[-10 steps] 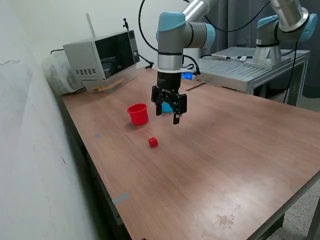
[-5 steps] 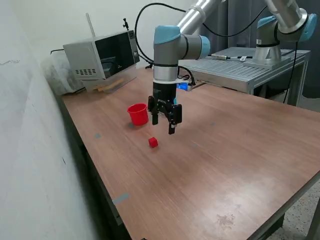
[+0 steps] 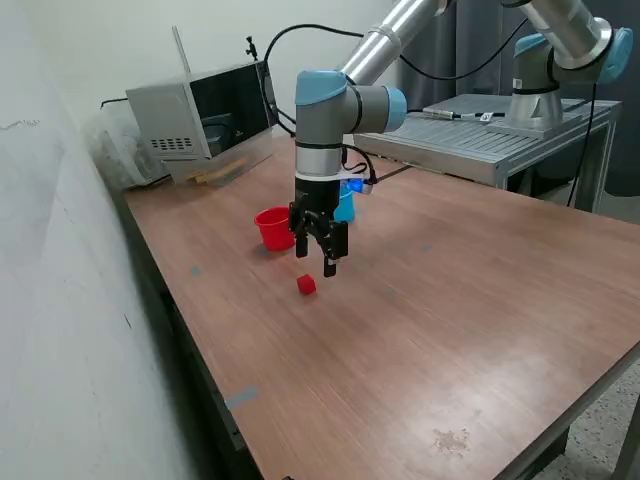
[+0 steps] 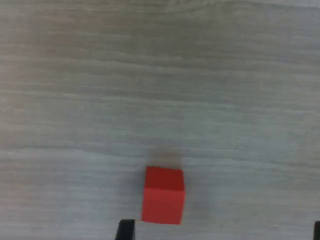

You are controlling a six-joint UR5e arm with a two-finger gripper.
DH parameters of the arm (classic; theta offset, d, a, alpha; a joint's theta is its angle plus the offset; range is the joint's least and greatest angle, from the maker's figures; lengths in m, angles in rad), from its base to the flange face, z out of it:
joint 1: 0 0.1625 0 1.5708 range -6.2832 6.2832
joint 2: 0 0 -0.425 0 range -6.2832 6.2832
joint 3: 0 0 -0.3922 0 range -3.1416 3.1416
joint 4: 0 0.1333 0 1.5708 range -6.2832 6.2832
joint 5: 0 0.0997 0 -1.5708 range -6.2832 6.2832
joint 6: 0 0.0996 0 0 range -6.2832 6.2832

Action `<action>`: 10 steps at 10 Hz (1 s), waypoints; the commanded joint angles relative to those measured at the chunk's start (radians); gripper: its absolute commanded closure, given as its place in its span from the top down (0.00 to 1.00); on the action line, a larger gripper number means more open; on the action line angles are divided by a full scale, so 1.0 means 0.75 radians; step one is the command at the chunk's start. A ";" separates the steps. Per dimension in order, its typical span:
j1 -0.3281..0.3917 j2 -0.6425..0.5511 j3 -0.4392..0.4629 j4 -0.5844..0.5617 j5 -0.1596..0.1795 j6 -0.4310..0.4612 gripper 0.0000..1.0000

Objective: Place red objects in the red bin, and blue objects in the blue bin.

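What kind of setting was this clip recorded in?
Most likely a robotics lab. A wooden table holds a red cube, a red cup and a microwave, and the robot arm's base stands on a metal bench behind.

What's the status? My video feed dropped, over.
Gripper open, empty, above table. Small red cube loose on wooden table, just below the fingers. Red plastic cup upright nearby. Nothing between gripper and cube.

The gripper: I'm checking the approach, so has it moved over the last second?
Yes. The gripper has shifted toward the exterior view's left and lower, from beside the red cup toward the red cube.
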 commanded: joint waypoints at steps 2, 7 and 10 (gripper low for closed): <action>-0.017 0.033 -0.018 -0.001 0.003 0.012 1.00; -0.042 0.099 -0.089 -0.008 0.003 0.012 1.00; -0.066 0.128 -0.106 -0.010 0.003 0.012 1.00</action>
